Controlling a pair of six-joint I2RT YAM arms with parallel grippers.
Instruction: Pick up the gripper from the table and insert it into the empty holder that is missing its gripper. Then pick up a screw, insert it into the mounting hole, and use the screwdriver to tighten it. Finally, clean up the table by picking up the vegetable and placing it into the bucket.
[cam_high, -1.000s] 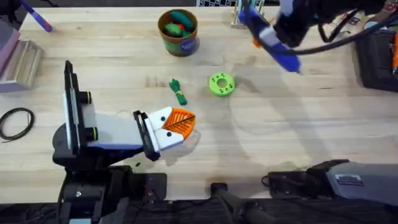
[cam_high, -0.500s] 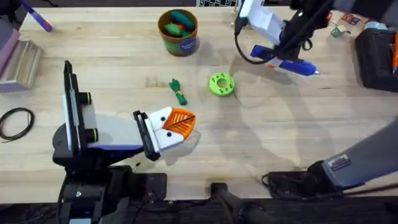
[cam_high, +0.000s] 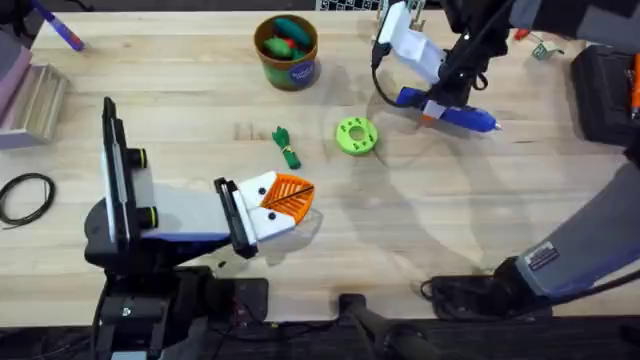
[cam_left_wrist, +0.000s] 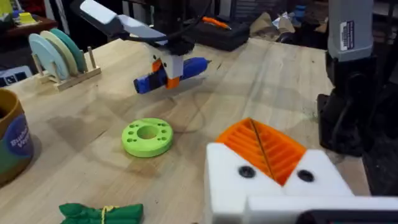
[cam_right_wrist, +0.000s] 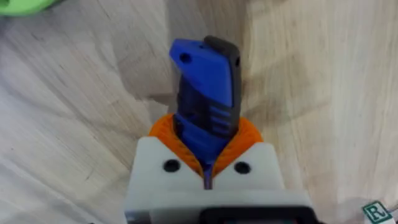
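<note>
Vegetable (cam_high: 287, 147) lies at centre-left of the overhead frame, just left of the green disc (cam_high: 356, 135), with the bucket (cam_high: 287, 50) above them at the top edge. My left pincer (cam_high: 283, 200), lower left, rests pressed together, grasping nothing. My right pincer (cam_high: 437, 103), upper right, clenches the screwdriver (cam_high: 450, 110) low over the table (cam_high: 420, 220).

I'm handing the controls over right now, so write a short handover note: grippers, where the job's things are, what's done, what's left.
Right gripper: shut on the bright blue pen-shaped screwdriver, low over the far right of the wooden table.
Left gripper: near the front left, shut and holding nothing.
Small dark-green leafy toy vegetable lies on the table beside the green ring-shaped disc.
Round brown bucket at the far edge holds toy vegetables.
Left: vegetable into bucket. Screw and holder progress can't be judged.
</note>
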